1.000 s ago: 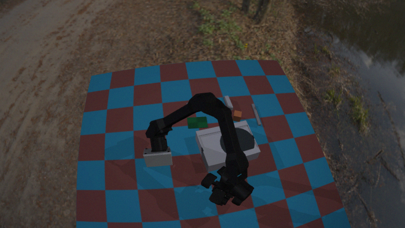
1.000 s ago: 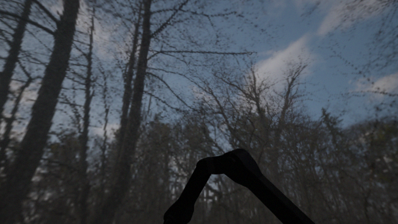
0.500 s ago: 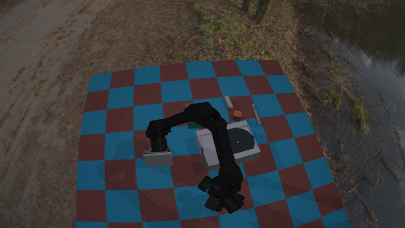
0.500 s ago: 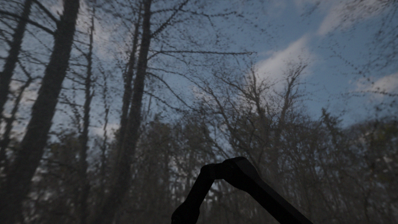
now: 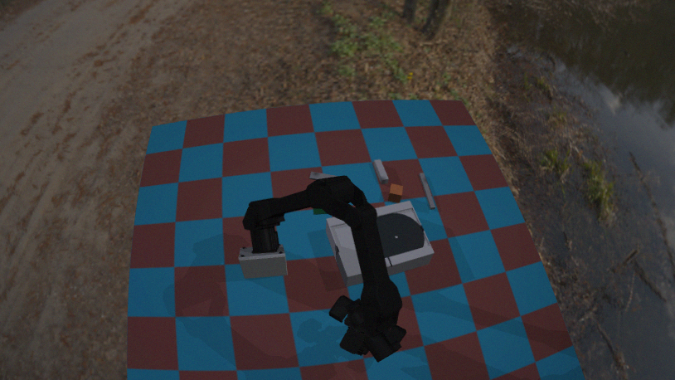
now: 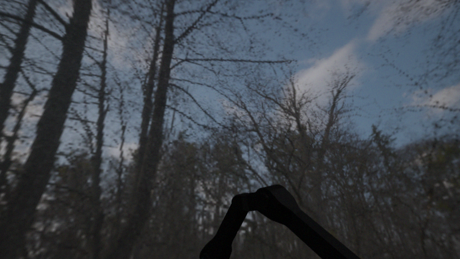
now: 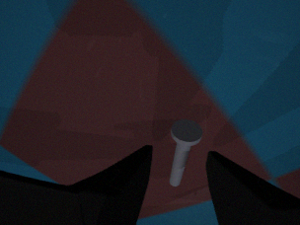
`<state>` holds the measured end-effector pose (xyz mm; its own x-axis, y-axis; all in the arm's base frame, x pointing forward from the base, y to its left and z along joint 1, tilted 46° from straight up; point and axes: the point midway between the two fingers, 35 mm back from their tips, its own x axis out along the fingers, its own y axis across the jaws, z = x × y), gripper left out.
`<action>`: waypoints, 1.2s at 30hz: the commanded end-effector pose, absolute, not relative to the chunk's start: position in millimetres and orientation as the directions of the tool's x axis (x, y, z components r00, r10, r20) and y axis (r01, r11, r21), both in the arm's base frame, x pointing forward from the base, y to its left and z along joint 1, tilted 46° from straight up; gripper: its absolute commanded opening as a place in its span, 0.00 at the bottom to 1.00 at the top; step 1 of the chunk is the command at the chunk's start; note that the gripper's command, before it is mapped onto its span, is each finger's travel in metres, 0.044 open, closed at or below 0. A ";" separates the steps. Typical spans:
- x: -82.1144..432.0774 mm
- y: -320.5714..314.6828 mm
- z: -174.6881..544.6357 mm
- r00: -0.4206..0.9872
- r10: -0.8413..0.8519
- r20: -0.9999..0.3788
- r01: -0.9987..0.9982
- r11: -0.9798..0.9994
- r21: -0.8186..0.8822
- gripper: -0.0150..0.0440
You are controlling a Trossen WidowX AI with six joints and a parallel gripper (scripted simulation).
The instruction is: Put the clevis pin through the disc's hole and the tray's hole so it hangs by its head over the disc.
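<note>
On the chequered desk (image 5: 198, 293) (image 7: 99, 94), low in the wrist frame, your pin (image 7: 180, 165) lies ahead of the part-open, empty pincer (image 5: 372, 342) (image 7: 180, 155), its shank pointing down-frame between the fingertip lines, its head up-frame beyond them.

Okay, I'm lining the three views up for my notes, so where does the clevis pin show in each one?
Top: not visible.
Exterior: not in it; only part of the arm shows.
Wrist: the clevis pin is right of centre in the lower half, between the fingertips in the picture.
Shared landmark, top and wrist only: the red-and-blue checks.
</note>
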<state>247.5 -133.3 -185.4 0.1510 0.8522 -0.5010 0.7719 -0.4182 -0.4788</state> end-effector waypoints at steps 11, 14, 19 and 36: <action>246.5 -128.5 -189.4 0.152 0.856 -0.494 0.771 -0.415 -0.482 0.53; 246.5 -128.5 -189.4 0.152 0.856 -0.494 0.771 -0.415 -0.482 0.53; 246.5 -128.5 -189.4 0.152 0.856 -0.494 0.771 -0.415 -0.482 0.39; 246.9 -133.1 -185.0 0.151 0.856 -0.495 0.772 -0.415 -0.482 0.25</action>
